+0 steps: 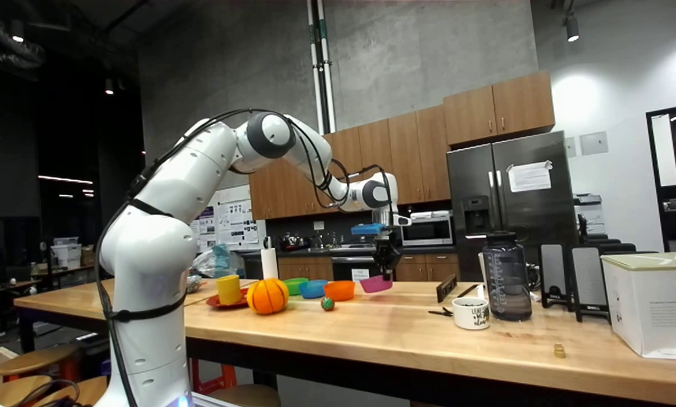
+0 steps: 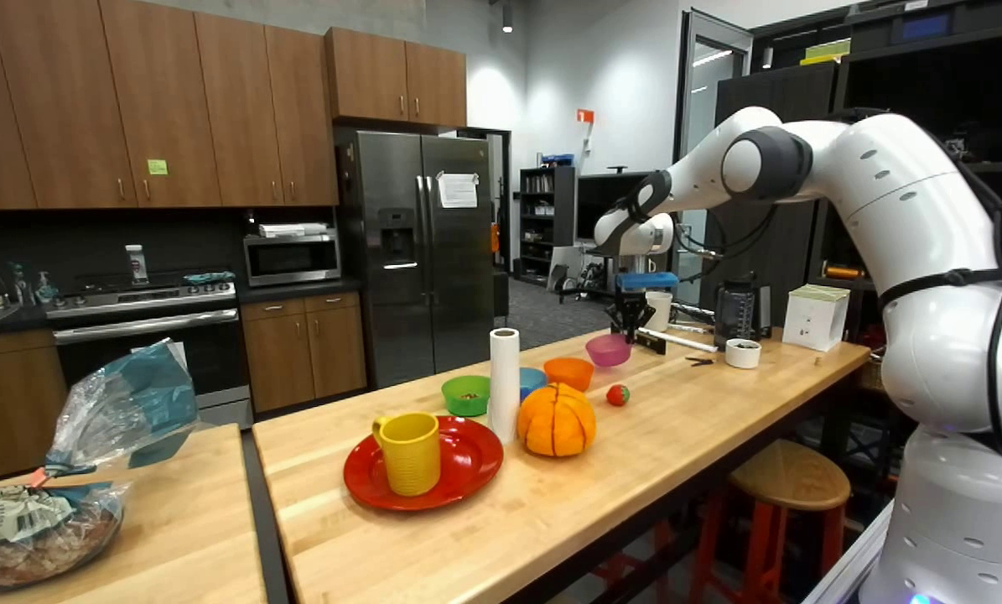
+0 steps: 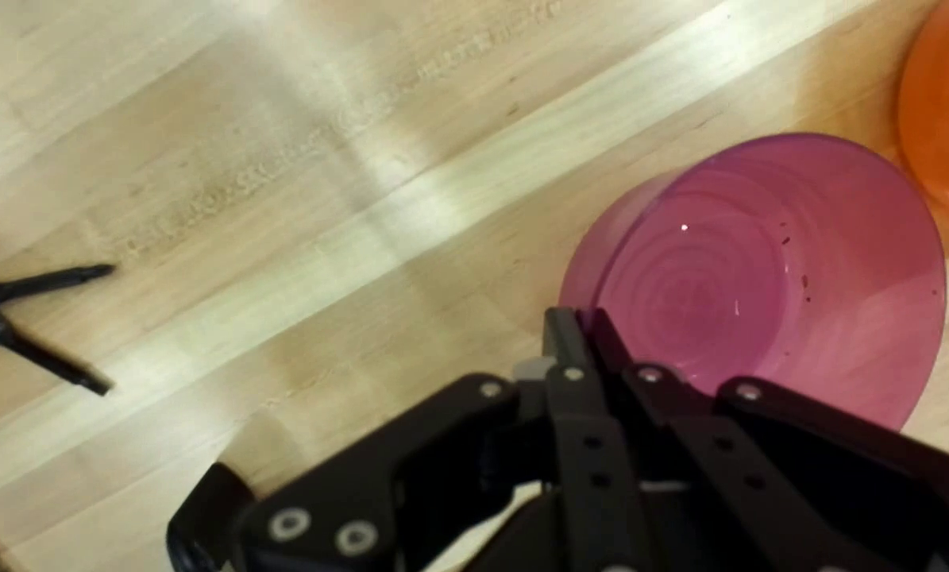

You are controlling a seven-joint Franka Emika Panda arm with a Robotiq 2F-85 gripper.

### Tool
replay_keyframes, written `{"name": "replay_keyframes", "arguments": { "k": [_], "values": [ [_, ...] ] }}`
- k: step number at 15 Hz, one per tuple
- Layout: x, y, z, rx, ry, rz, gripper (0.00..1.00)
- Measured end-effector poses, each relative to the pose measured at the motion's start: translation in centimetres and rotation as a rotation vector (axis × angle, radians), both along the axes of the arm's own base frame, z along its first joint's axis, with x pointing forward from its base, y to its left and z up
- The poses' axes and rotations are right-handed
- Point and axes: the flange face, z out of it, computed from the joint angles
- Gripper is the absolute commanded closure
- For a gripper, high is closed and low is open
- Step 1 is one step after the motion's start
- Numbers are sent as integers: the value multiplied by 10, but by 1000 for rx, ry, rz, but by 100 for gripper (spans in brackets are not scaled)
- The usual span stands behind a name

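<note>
A translucent pink bowl (image 3: 855, 310) has its rim pinched between the black fingers of my gripper (image 3: 579, 314), one finger inside the wall and one outside. A few dark specks lie within the bowl. In both exterior views the pink bowl (image 1: 375, 285) (image 2: 606, 352) hangs tilted from the gripper (image 1: 387, 277) (image 2: 630, 337), its held side higher. Whether its underside touches the table cannot be told. Beside it stands an orange bowl (image 3: 931, 111), holding small dark bits.
Blue (image 1: 313, 289) and green (image 2: 465, 396) bowls stand past the orange one. Nearby are a toy strawberry (image 2: 618, 394), stuffed pumpkin (image 2: 556, 419), paper roll (image 2: 504, 386) and yellow mug (image 2: 411, 453) on a red plate (image 2: 475, 457). Opposite sit black pliers (image 3: 45, 280), a white cup (image 1: 471, 314) and a bottle (image 1: 507, 280).
</note>
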Motion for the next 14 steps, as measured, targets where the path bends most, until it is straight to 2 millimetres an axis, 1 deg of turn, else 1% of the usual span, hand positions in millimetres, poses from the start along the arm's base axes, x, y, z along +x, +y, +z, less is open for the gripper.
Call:
{"name": "replay_keyframes", "arguments": {
  "k": [1, 2, 3, 5, 9, 10, 11, 13, 14],
  "values": [
    [-2, 0, -3, 16, 0, 6, 80],
    [-3, 0, -6, 30, 1, 11, 71],
    [-5, -1, -9, 37, 4, 14, 67],
    [-8, -1, -13, 42, 11, 21, 55],
    [-11, -1, -18, 47, 20, 33, 28],
    [-11, -1, -17, 47, 18, 39, 22],
    [-10, -1, -15, 45, 10, 47, 14],
    [-8, 0, -6, 40, -13, 70, 2],
    [-7, 1, 0, 40, -23, 84, 0]
  ]
}}
